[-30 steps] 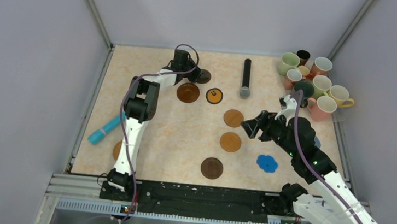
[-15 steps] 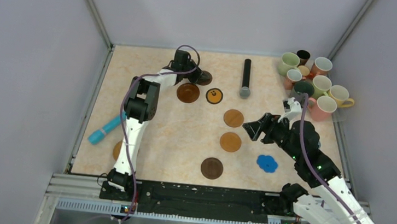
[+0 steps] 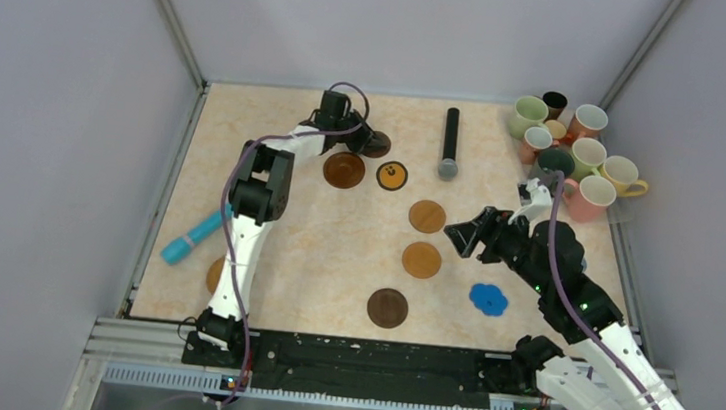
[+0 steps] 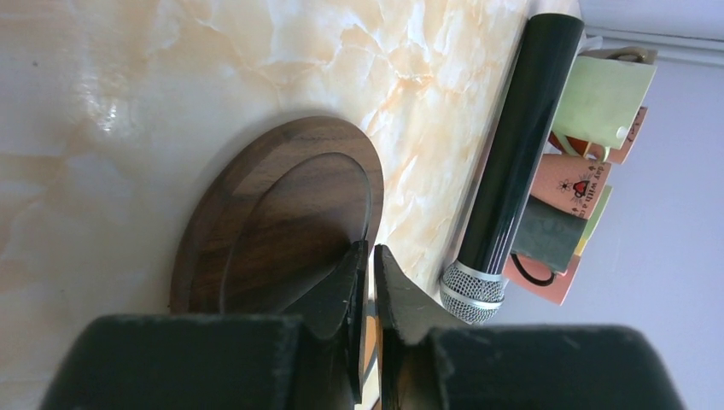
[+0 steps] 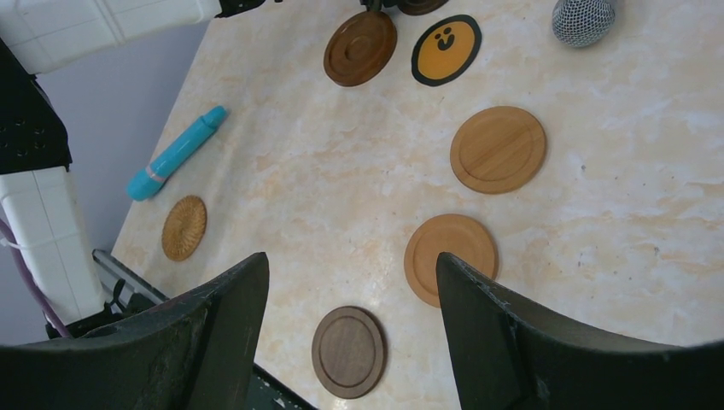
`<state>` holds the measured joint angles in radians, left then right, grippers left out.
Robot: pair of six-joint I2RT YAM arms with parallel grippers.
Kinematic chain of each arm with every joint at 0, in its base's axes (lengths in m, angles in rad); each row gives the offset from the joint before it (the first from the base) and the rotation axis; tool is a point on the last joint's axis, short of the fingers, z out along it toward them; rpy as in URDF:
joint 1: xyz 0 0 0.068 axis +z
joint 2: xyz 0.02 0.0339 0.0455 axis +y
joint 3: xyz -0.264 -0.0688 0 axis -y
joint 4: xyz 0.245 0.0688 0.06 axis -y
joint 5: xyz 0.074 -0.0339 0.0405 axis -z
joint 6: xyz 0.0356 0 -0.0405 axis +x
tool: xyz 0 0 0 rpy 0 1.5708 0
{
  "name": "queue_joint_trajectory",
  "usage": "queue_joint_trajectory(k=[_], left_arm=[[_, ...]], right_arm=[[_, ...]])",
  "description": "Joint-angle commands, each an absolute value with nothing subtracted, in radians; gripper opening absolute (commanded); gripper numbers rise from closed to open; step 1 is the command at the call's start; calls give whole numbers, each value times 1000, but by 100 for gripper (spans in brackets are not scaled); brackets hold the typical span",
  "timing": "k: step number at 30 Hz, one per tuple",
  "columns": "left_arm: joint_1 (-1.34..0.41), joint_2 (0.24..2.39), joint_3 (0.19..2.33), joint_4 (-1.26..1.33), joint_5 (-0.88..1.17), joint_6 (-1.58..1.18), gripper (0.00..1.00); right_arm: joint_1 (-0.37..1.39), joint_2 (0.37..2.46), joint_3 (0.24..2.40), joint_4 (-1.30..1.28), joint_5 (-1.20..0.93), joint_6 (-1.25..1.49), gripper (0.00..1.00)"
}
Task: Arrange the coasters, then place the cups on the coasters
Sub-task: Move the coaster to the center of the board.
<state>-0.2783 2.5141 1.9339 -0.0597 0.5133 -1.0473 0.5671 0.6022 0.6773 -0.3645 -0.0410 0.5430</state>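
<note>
Left claw (image 4: 365, 256) stretches to the far side of the marble table (image 3: 306, 230) while my right claw (image 5: 350, 260) hangs wide and empty over the middle, likely free for the next pick. Cups (image 3: 571, 145) sit bunched in the far right corner, none on a coaster yet, with the black microphone (image 3: 450, 143) lying between them and my left claw. Left jaws are a slit at the rim of the dark walnut coaster (image 4: 282, 213), can't tell if they pinch it; I judge it goes beside the brown coaster (image 3: 343, 170) and smiley coaster (image 3: 392, 175) to build a row.
</note>
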Motion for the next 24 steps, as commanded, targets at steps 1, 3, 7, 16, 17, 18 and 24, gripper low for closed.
queue_joint_trajectory(k=[1, 3, 7, 16, 17, 18, 24], left_arm=[[-290, 2514, 1969, -83, 546, -1002, 13], [-290, 2495, 1970, -83, 564, -1000, 16], [-289, 2422, 1963, -128, 572, -958, 20], [-290, 2134, 1896, -390, 470, -737, 46], [-290, 2096, 1877, -419, 456, -718, 48], [-290, 2055, 1850, -433, 437, -706, 50], [-294, 1796, 1632, -456, 415, -670, 99]], right_arm=[[572, 592, 703, -354, -28, 545, 71], [572, 598, 700, -354, -28, 546, 71], [572, 613, 697, -354, -36, 551, 71], [572, 651, 655, -343, -52, 588, 70], [572, 656, 647, -337, -56, 595, 70], [572, 663, 639, -330, -60, 603, 69], [572, 711, 601, -273, -66, 646, 64]])
